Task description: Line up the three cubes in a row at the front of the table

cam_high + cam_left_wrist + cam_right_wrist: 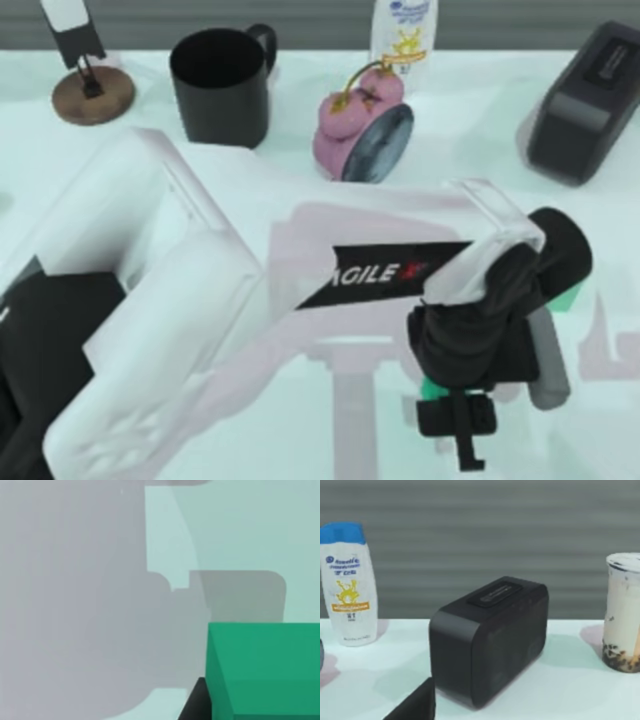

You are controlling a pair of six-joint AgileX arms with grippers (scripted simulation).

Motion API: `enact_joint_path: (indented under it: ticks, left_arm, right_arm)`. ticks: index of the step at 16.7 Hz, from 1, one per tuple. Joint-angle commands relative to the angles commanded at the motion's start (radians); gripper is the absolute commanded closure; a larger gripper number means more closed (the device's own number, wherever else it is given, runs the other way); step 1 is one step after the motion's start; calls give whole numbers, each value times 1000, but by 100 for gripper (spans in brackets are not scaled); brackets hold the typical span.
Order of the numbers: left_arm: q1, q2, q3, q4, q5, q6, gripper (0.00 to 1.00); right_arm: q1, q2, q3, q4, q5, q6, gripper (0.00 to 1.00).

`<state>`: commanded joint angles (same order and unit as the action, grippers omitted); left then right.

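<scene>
A green cube (265, 672) fills the near corner of the left wrist view, pressed against one dark finger (196, 702) of the left gripper (455, 420). From above, only slivers of green show beneath that gripper at the front of the table (300, 420), right of centre, with a further green edge peeking out by the wrist (572, 295); whether that is the same cube or a second one cannot be told. No lavender-blue cube is visible in any view, the broad white left arm (180, 320) covering much of the front.

The gripper appears to be clamped on the cube or just at it, but the pictures do not settle whether its fingers are together or apart.

The right gripper is out of sight from above; its wrist camera looks toward a black speaker (490, 635), a shampoo bottle (347, 585) and a milk-tea cup (622, 612) at the back.

The risk from here, as a judgement: a release with the cube askew could leave it out of line, and the arm's low sweep could knock cubes hidden under it.
</scene>
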<state>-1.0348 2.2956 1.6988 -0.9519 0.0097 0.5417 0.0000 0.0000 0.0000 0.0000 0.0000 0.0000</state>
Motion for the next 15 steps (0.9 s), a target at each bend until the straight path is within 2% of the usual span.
enact_joint_path:
  ticks: [12,15]
  left_arm:
    - [0,0,0,0,0,0,2]
    - [0,0,0,0,0,0,0]
  right_arm:
    - [0,0,0,0,0,0,0]
    - [0,0,0,0,0,0,0]
